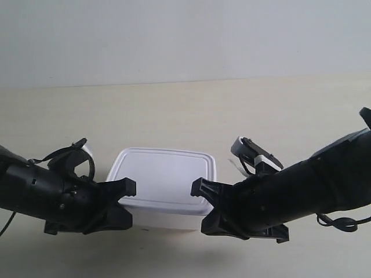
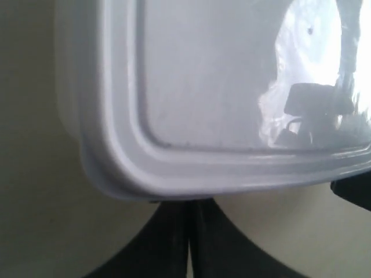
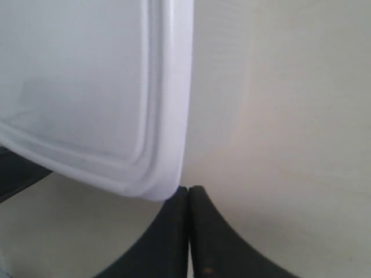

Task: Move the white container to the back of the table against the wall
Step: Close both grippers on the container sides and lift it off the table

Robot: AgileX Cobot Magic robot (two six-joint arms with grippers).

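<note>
The white container (image 1: 162, 179) sits lidded on the table (image 1: 174, 110), near its front and well short of the wall (image 1: 174, 40). The gripper of the arm at the exterior view's left (image 1: 128, 200) is against the box's near left corner. The other arm's gripper (image 1: 200, 205) is at the near right corner. In the left wrist view the left gripper (image 2: 188, 202) is shut, its tips tucked under the lid rim of the container (image 2: 232, 87). In the right wrist view the right gripper (image 3: 188, 188) is shut, its tips just touching the container's (image 3: 75, 87) corner.
Bare cream tabletop stretches from behind the box to the wall. A white-and-black wrist camera (image 1: 255, 153) rides on the arm at the exterior view's right, with a loose cable (image 1: 339, 223) under that arm.
</note>
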